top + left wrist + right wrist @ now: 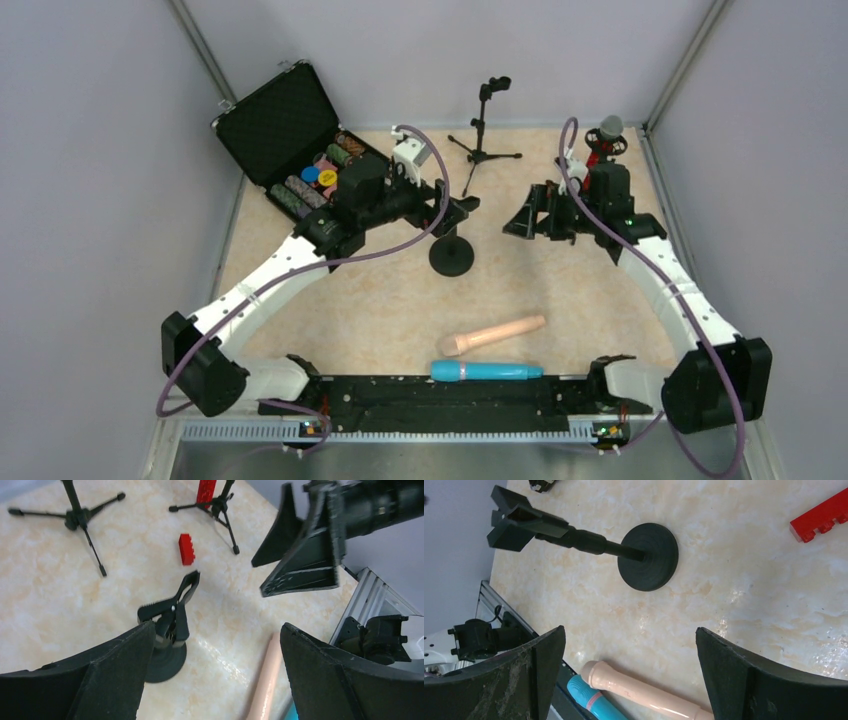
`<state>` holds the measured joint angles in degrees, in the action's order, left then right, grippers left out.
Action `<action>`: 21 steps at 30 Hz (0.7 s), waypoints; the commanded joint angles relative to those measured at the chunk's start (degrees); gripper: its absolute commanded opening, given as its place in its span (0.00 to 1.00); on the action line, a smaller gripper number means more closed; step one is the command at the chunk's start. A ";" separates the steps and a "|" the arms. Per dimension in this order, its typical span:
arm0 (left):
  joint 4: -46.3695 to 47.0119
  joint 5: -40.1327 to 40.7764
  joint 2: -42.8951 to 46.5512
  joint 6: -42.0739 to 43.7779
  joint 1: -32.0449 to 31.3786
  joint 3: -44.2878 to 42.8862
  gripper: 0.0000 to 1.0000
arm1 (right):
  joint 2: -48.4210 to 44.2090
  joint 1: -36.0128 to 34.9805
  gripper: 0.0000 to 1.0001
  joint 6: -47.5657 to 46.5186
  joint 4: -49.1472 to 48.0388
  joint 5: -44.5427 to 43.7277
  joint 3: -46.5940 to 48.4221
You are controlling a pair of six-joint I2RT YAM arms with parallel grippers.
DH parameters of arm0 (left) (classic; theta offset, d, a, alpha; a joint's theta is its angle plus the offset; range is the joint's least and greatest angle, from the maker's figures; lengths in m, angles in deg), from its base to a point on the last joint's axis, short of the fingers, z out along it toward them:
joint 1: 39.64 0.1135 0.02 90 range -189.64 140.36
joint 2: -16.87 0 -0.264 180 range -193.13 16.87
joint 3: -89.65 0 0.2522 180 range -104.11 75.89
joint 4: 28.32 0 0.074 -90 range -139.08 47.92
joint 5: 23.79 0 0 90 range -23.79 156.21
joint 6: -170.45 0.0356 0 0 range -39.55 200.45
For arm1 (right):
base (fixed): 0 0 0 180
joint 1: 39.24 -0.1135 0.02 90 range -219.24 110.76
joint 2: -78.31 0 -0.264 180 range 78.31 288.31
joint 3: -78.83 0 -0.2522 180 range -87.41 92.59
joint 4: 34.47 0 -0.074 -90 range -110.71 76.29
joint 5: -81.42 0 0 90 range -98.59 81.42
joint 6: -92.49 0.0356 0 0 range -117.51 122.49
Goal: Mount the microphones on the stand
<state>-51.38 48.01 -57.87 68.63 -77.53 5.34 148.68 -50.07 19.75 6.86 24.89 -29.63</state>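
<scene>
The beige microphone (492, 335) and the cyan-blue microphone (487, 371) lie side by side near the table's front edge. The glittery red microphone (605, 140) with its silver head stands in a tripod stand at the back right. A round-base stand (451, 257) with a clip on top stands mid-table, and an empty tripod stand (485, 140) is at the back. My left gripper (455, 205) is open and empty just above the round-base stand (167, 625). My right gripper (527, 215) is open and empty to its right. The right wrist view shows that stand (647, 556), the beige microphone (644, 692) and the blue microphone (589, 700).
An open black case (300, 150) of poker chips sits at the back left, beside my left arm. A small red block (186, 548) lies between the two tripods; it also shows in the right wrist view (821, 516). A black rail (440, 395) runs along the front edge.
</scene>
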 commanded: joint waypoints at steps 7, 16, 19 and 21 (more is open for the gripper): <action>1.76 5.48 7.00 -19.54 0.51 12.11 0.97 | -17.04 -0.59 0.99 1.73 -6.75 -1.62 -9.78; 1.15 7.01 11.12 -25.77 0.52 21.37 0.96 | -27.87 -0.62 0.99 2.98 -7.23 -1.36 -15.72; 0.56 7.84 10.88 -24.84 0.48 23.28 0.96 | -28.22 -0.67 0.99 4.91 -9.16 2.13 -17.96; -0.71 8.47 10.54 -24.26 0.53 23.95 0.95 | -27.94 -0.73 0.99 3.90 -10.10 6.25 -18.86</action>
<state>-52.52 54.59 -48.01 44.57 -77.20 27.75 120.68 -50.12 23.14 0.28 24.76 -46.66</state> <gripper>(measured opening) 0.957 0.988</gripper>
